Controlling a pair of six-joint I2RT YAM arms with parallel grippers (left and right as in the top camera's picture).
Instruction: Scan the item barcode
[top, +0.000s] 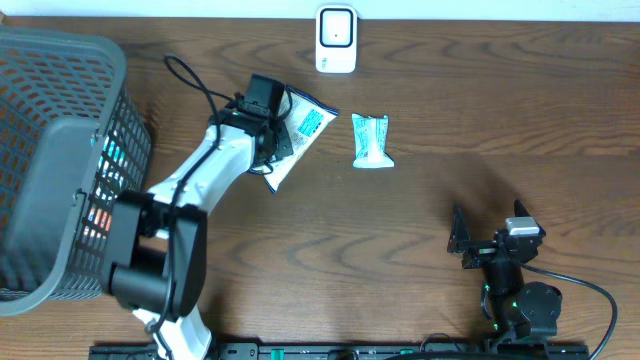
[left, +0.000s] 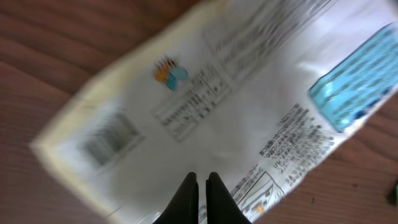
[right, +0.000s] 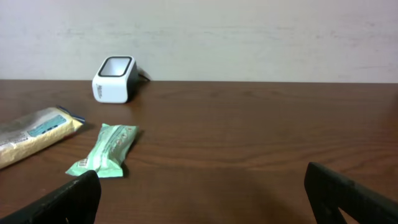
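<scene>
The white packet (top: 305, 125) lies on the table between the grey basket (top: 122, 120) and a green packet (top: 371, 141), with its barcode (left: 111, 138) facing up. The left gripper (left: 202, 182) rests on it with jaws closed nearly together; I cannot tell if they pinch the film. The right gripper (top: 458, 238) is wide open and holds nothing. Coloured packages show through the basket's mesh.

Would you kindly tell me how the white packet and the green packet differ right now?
The white packet is larger and lies diagonally; the green packet is smaller and lies nearly straight in the overhead view. The left gripper has its jaws closed on the white packet; the green packet is untouched. Both are printed packets near the white scanner.
</scene>
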